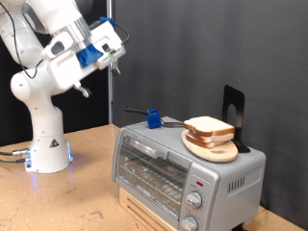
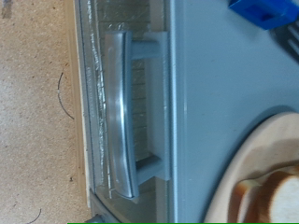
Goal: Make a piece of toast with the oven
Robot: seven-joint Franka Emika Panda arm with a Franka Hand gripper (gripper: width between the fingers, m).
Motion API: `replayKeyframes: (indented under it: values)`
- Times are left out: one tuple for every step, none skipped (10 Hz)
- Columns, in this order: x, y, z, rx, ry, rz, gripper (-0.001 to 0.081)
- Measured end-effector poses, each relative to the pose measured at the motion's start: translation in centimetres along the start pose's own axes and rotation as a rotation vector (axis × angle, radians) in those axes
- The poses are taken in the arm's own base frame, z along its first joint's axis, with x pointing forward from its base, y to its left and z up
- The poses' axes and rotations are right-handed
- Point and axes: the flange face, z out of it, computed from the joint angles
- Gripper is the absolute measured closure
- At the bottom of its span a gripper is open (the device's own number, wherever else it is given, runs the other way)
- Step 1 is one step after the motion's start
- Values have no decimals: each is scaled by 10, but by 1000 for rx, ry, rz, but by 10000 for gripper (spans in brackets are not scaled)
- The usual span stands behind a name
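The silver-grey oven (image 1: 159,164) stands at the exterior view's bottom centre with its glass door closed. Its two knobs (image 1: 195,200) are at its lower right. The stack of toast (image 1: 208,127) lies on a round wooden board (image 1: 214,146) on the oven's top. My gripper (image 1: 115,55) hangs high in the air, up and to the exterior view's left of the oven, and holds nothing that I can see. The wrist view looks down on the oven's door handle (image 2: 140,112), the board (image 2: 234,173) and a corner of the toast (image 2: 277,200). My fingers do not show there.
A blue block (image 1: 152,119) with a dark handle lies on the oven's top at the back; it also shows in the wrist view (image 2: 266,11). A black stand (image 1: 234,106) rises behind the board. The oven sits on a wooden table (image 1: 82,197). A dark curtain hangs behind.
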Motion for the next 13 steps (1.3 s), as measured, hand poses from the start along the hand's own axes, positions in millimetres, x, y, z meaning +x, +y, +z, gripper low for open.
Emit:
replayKeyframes:
  values:
    - [5, -4, 11, -10, 12, -18, -3]
    - [9, -7, 21, -14, 21, -33, -3]
    - [12, -10, 28, -11, 27, -40, -3]
    - [15, -13, 33, -6, 33, -37, -3]
    - [16, -15, 37, -9, 33, -31, -3]
    - [19, -17, 39, -13, 33, -25, -3]
    - [19, -17, 39, -13, 32, -25, -3]
    - [18, -15, 42, -19, 29, -25, -3]
    - [17, -12, 50, -39, 42, -30, -3]
    - [15, -9, 64, -69, 72, -32, -3]
    - [13, -7, 81, -92, 99, -34, -3]
    - [11, -4, 97, -105, 115, -40, -3]
    - [9, -2, 110, -111, 128, -46, -3]
